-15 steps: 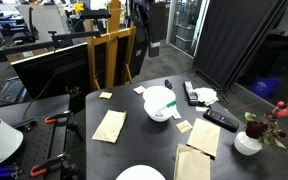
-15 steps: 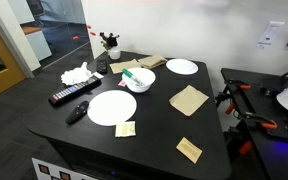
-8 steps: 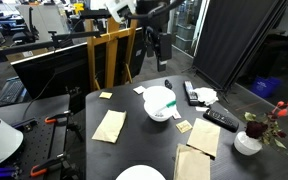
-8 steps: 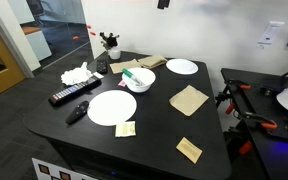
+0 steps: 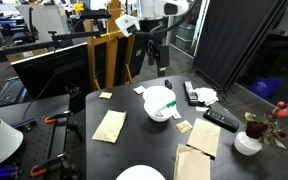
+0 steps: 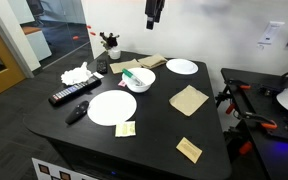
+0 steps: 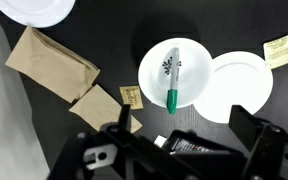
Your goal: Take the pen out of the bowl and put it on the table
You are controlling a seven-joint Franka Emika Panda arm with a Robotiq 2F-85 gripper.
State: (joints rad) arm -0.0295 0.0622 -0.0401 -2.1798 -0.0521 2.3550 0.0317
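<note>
The white bowl [image 5: 160, 103] [image 6: 139, 78] stands near the middle of the dark table [image 5: 144, 140] [image 6: 154, 125]. In the wrist view the bowl [image 7: 189, 55] holds the green pen [image 7: 171, 88], which lies across it with its green part at the near end. The pen also shows in an exterior view [image 6: 133, 75]. My gripper [image 7: 182, 112] is open and empty. It hangs high above the table, over the bowl's area, in both exterior views [image 5: 156, 58] [image 6: 154, 13].
A flat white plate [image 7: 239, 85] [image 6: 112, 107] lies next to the bowl, another plate [image 6: 181, 67] lies further off. Brown napkins [image 7: 54, 60] [image 6: 189, 99], a black remote [image 6: 69, 96] [image 7: 189, 148], a flower vase [image 5: 249, 140] and a wooden stand [image 5: 109, 55] are around.
The arm has come down into view from the top in both exterior views. Nothing on the table has moved.
</note>
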